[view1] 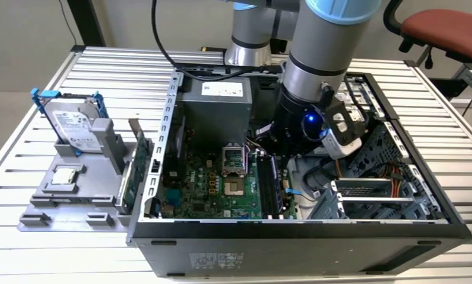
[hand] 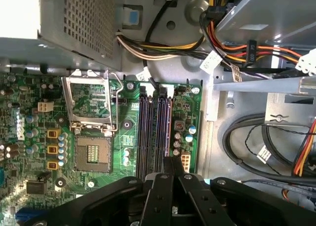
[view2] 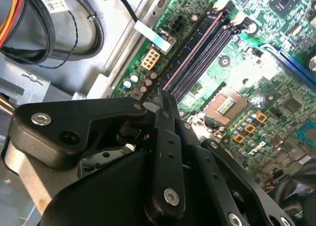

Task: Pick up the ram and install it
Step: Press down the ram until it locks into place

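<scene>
The ram (view2: 192, 51) shows as a thin reddish edge lying along one of the long black memory slots (hand: 163, 122) on the green motherboard (view1: 212, 189). In both wrist views my gripper (view2: 164, 95) (hand: 173, 162) sits low over the near end of that slot, its black fingers (view2: 170, 137) closed together with the ram's end running in between them. In the exterior view the arm's wrist (view1: 303, 127) reaches down into the open computer case (view1: 299, 234) above the slots (view1: 271, 183) and hides the fingertips.
The CPU socket (hand: 91, 112) lies beside the slots. Cable bundles (hand: 237, 48) and a drive cage (view1: 378, 189) crowd the other side, with the power supply (view1: 216, 112) at the back. Outside the case, a grey fixture (view1: 70, 195) holds a hard drive (view1: 74, 127) and a green expansion card (view1: 133, 168).
</scene>
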`<state>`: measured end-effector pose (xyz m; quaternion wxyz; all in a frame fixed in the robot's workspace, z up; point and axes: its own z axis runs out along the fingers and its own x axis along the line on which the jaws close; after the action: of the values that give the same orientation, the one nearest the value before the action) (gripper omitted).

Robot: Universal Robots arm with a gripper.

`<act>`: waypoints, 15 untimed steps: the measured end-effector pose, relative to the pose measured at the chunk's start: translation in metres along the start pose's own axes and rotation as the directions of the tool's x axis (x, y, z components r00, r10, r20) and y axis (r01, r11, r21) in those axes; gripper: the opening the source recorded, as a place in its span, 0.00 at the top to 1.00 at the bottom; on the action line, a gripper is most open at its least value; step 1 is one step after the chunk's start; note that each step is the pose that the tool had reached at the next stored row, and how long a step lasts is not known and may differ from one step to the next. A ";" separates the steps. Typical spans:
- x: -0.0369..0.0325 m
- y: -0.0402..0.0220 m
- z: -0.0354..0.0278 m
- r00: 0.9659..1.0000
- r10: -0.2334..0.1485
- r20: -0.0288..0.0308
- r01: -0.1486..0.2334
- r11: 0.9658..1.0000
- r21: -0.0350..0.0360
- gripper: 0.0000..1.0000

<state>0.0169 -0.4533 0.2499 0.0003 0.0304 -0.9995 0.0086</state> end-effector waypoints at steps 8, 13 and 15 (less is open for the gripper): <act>0.0000 0.0000 0.0000 0.995 -0.097 0.001 0.097 0.995 0.002 1.00; 0.0000 0.0000 0.0000 0.989 -0.149 0.002 0.149 0.989 0.003 1.00; 0.0000 0.0000 0.0000 0.986 -0.166 0.003 0.166 0.986 0.003 1.00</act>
<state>0.0169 -0.4532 0.2499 -0.0004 0.1136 -0.9935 0.0099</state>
